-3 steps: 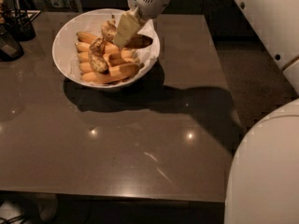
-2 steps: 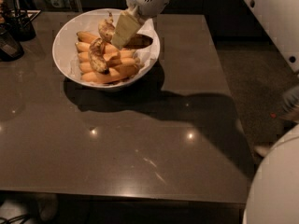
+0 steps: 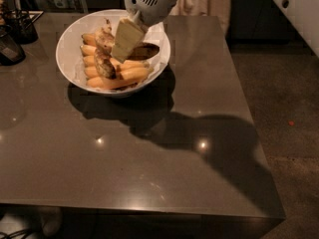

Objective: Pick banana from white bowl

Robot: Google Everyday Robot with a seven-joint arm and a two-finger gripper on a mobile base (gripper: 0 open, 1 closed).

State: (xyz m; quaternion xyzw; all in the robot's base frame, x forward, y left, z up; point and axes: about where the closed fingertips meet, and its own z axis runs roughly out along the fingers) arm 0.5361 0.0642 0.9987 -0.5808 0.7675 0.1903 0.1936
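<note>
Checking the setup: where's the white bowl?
Camera view: the white bowl sits far left on the table, beside the dark containers, end effector above its bananas.

worktop point(image 3: 149, 173): dark, smooth, glossy, with light glints | white bowl point(image 3: 67, 44): smooth, slight sheen | paper lining point(image 3: 79, 76): crinkled | bananas point(image 3: 127, 73): matt skins | pincer point(image 3: 118, 56) above the bowl: pale matt plastic

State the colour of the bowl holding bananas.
White; camera view. The gripper hangs over the white bowl, above bananas.

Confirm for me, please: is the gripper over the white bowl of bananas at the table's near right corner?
Not quite. The camera view shows the white bowl at the far left of the table, not its near right corner. The gripper is over it, above the bananas.
</note>
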